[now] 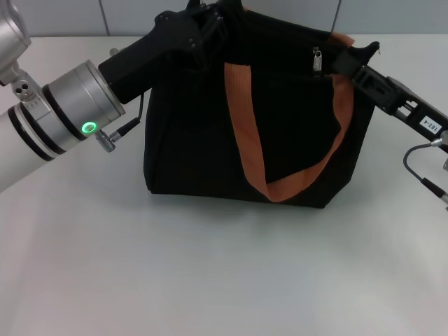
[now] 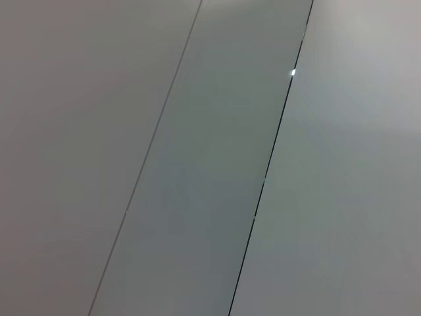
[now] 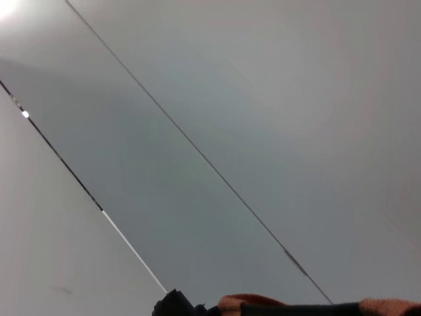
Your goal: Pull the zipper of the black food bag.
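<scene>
Both end effectors are at the top of the black food bag (image 1: 245, 119): the left end effector (image 1: 210, 28) at its left corner, the right end effector (image 1: 350, 59) at its right. I cannot tell their grip. The zipper (image 1: 317, 59) hangs near the right end, so the pull seems unfinished.

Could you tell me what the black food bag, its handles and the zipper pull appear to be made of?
The black food bag looks like matte woven fabric, softly creased. Its handles seem orange-brown ribbed webbing. The zipper pull looks like silvery metal, catching light.
</scene>
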